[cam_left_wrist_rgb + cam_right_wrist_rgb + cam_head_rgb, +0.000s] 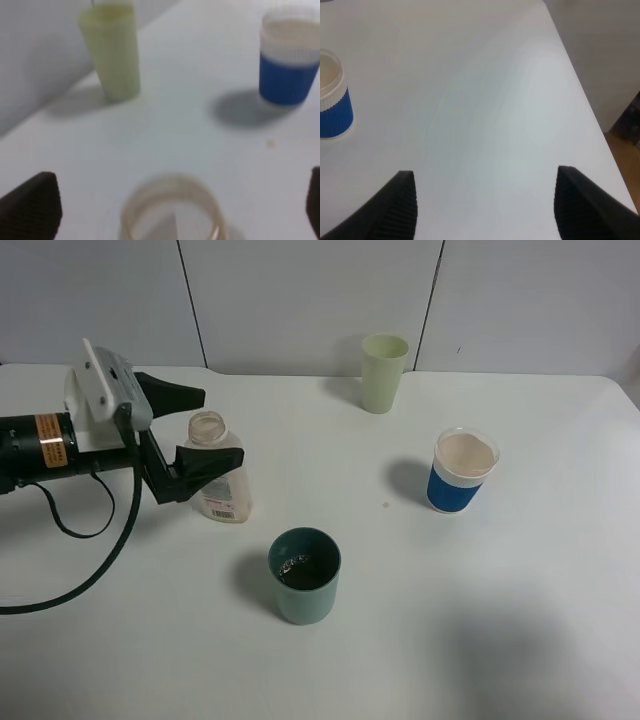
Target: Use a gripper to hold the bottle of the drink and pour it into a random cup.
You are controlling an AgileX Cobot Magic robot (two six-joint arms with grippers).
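Note:
The bottle of the drink [224,498] stands upright on the white table, capless, and looks nearly empty. My left gripper [222,426] is open with one black finger on each side of the bottle's neck; I see no contact. In the left wrist view the bottle's open neck [172,212] sits between the two wide-apart fingertips [31,205]. The teal-green cup [305,575] stands in front of the bottle to the right, with dark liquid at its bottom. My right gripper [485,210] is open and empty over bare table, outside the exterior high view.
A tall pale green cup [384,372] stands at the back, also in the left wrist view [112,55]. A blue-and-white cup [463,470] stands at the right, seen too in both wrist views [289,60] [332,95]. The table's edge [585,100] is near my right gripper.

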